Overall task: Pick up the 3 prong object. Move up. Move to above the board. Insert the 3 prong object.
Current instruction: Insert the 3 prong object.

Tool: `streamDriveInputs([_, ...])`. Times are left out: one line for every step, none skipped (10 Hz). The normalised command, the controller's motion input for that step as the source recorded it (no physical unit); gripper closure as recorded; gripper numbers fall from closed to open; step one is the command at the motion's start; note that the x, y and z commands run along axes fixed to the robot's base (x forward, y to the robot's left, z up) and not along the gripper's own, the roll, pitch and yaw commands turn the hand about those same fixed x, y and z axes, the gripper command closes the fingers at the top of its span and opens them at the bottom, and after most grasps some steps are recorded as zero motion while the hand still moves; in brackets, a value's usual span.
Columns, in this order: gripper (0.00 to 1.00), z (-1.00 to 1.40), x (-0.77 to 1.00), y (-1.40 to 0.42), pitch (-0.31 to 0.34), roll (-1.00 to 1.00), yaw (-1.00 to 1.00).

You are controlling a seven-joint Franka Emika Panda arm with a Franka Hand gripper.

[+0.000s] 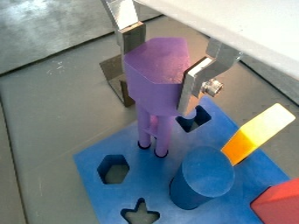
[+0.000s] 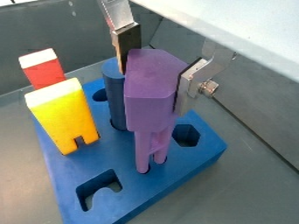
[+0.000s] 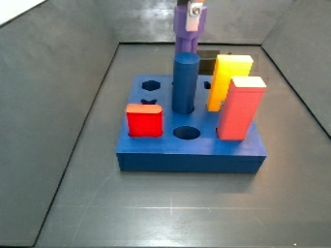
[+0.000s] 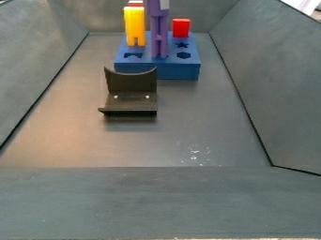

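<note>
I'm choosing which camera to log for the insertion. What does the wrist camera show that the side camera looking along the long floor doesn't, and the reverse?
Only a wrist view shows the gripper fingers clamped on the 3 prong object and its prongs at the board.

Only that side view shows the fixture whole, standing on the floor in front of the board, and the bare floor around it.

Both show the purple piece upright over the board and the yellow peg.
</note>
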Motion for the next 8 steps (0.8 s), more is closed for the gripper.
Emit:
streamDriveInputs([1.00, -0.99, 0.02, -0.02, -0.084, 0.10, 0.26])
streamDriveInputs([1.00, -0.98, 0.00, -0.10, -0.089, 0.11, 0.27])
streamDriveInputs([1.00, -1.00, 0.03, -0.12, -0.094, 0.05, 0.33])
streamDriveInputs([1.00, -1.00, 0.00, -0.23, -0.047, 0.04, 0.27])
streamDriveInputs([1.00, -1.00, 0.00, -0.26, -0.044, 0.02, 0.27])
streamDriveInputs([1.00, -0.87, 0.20, -0.15, -0.199, -0.02, 0.00])
streamDriveInputs([1.00, 0.00, 0.05, 0.00, 0.027, 0.00, 0.00])
streamDriveInputs([1.00, 0.00, 0.00, 0.00, -0.024, 0.00, 0.00])
